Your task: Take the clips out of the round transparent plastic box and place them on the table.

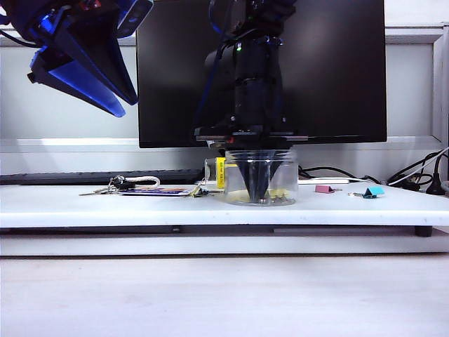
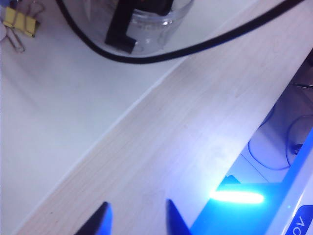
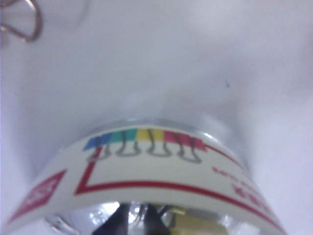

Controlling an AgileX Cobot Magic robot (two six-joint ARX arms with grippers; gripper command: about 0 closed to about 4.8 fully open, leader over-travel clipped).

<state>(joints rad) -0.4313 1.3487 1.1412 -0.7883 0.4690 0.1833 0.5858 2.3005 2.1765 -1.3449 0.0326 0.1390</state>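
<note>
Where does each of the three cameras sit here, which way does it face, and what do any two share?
Exterior view: low, front of the table, facing the monitor; left gripper raised, right gripper inside the round transparent plastic box.
Left wrist view: high, looking down past open fingertips at the table edge, box and a yellow clip.
Right wrist view: just above the box's label, fingertips inside.
All share the box.
</note>
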